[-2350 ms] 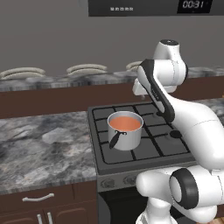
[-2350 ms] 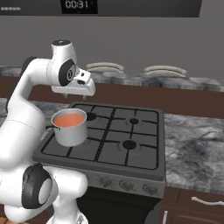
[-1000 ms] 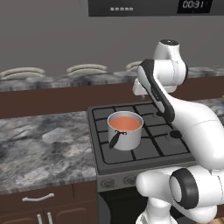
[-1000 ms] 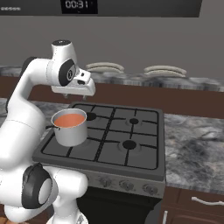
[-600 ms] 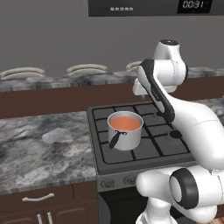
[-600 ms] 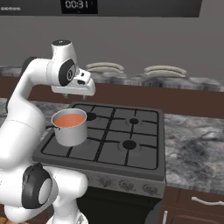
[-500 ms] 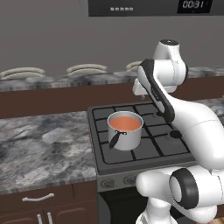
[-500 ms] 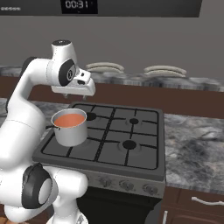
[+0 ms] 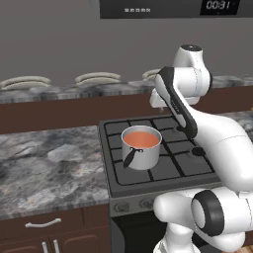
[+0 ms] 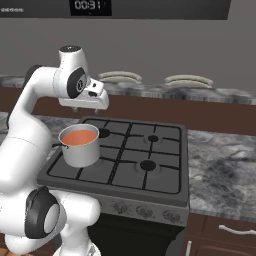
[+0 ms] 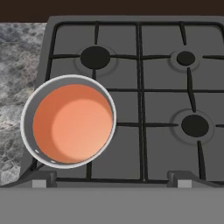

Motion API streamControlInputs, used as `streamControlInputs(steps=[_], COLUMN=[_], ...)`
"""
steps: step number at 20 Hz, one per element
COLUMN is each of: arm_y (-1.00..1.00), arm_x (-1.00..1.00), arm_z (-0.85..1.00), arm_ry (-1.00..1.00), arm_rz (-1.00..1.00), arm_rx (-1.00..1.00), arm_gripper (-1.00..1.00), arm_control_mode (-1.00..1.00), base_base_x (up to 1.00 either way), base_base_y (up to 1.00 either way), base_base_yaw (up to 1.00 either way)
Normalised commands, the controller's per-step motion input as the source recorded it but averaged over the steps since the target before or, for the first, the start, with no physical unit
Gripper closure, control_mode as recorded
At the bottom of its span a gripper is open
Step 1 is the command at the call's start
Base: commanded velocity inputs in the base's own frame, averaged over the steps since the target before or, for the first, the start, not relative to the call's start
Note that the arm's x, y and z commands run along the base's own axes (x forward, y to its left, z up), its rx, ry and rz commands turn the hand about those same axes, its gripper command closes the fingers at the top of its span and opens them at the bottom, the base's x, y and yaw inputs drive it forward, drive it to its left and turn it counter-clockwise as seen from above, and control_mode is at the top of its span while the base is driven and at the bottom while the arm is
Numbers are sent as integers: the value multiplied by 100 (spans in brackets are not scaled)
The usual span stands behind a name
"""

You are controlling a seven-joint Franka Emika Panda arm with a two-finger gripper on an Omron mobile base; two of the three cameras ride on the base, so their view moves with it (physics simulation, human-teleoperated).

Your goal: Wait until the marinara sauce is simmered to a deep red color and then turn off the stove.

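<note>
The marinara sauce (image 9: 141,139) (image 10: 79,136) (image 11: 72,124) is a smooth light orange-red disc inside a small steel saucepan (image 9: 143,154) (image 10: 80,153). The pan stands on the front left burner of the dark grey stove (image 9: 170,168) (image 10: 135,162) (image 11: 144,109), its black handle pointing toward the front. My gripper (image 10: 85,107) (image 11: 113,178) hangs open well above the stove's middle, looking straight down, with nothing between its wide-spread fingertips (image 11: 43,177). It touches neither pan nor stove. A row of small round knobs (image 10: 145,211) (image 9: 133,205) runs along the stove's front panel.
Grey marbled counters flank the stove on the left (image 9: 49,158) and the right (image 10: 220,170). Curved chair backs show behind the back counter. A dark range hood with a clock (image 9: 217,5) hangs overhead. The three other burners (image 11: 194,125) are bare.
</note>
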Motion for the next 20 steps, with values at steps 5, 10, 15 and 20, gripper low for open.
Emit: streamControlInputs(steps=[5, 10, 15, 20], arm_y=[0, 0, 0, 0], arm_x=[0, 0, 0, 0], arm_z=[0, 0, 0, 0], arm_ry=[0, 0, 0, 0], arm_rz=[0, 0, 0, 0], arm_rx=[0, 0, 0, 0], arm_gripper=[-100, -100, -100, -100], arm_control_mode=[-100, -100, -100, -100], base_base_x=[0, 0, 0, 0], base_base_y=[0, 0, 0, 0], base_base_yaw=[0, 0, 0, 0])
